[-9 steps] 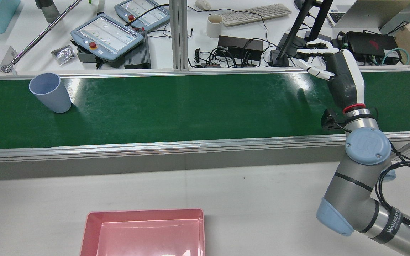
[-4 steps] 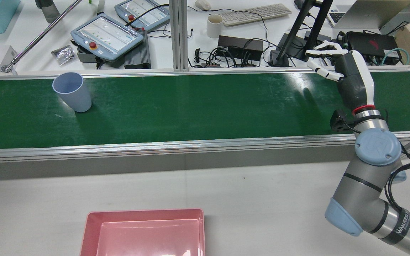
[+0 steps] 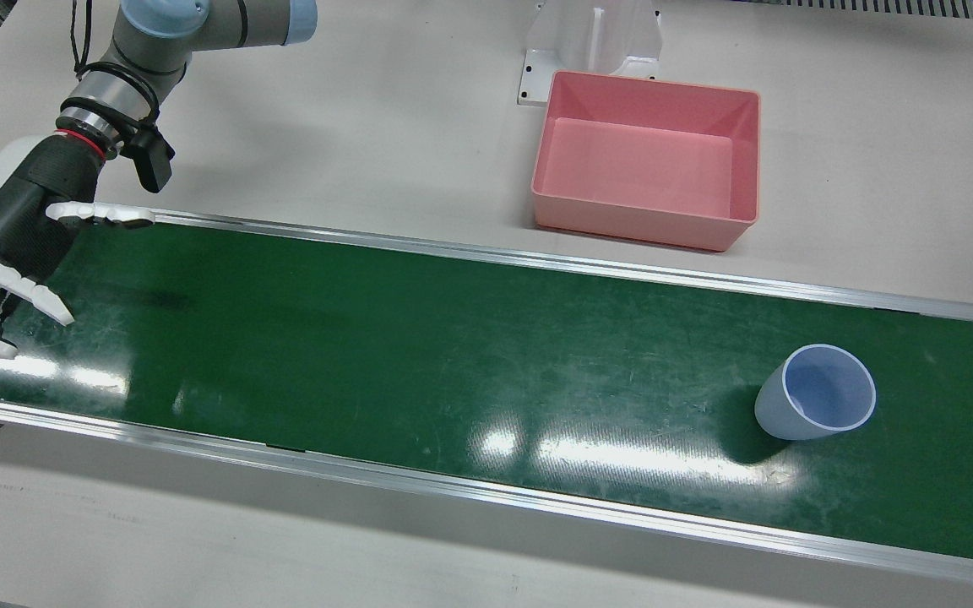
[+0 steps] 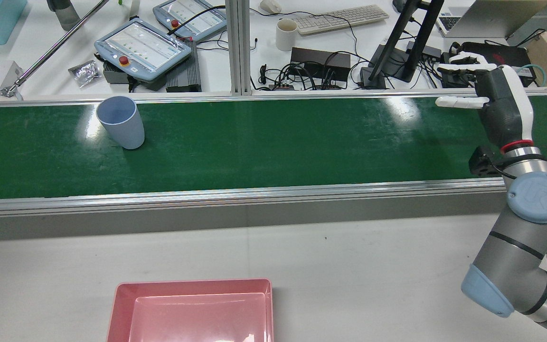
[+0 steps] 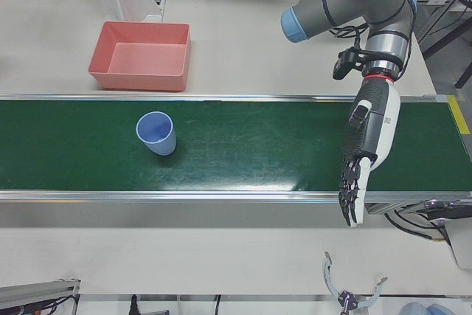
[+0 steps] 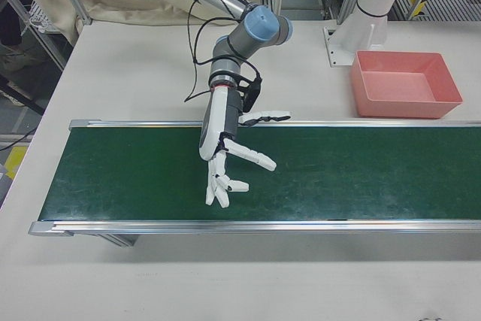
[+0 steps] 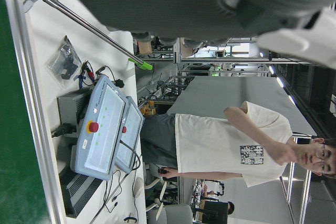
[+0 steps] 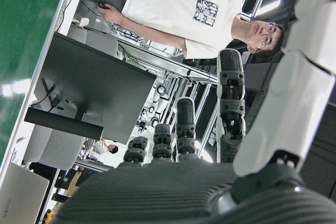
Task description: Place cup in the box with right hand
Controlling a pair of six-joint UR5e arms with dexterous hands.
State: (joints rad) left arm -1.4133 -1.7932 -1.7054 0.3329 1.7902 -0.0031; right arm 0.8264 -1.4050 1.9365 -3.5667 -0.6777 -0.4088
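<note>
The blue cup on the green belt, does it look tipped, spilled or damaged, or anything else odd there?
Nothing stands out. The blue cup stands upright on the green belt, mouth up, apparently empty and undamaged. The pink box sits square on the table beside the belt. The right hand hovers open at the belt's other end.

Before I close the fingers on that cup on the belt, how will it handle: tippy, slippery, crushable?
The cup looks like thin smooth plastic and empty, so probably light and a bit slick. It stands on its narrower base with the wide mouth up, so a sideways nudge may tip it. If tipped, its tapered wall would likely roll in an arc on the belt.
</note>
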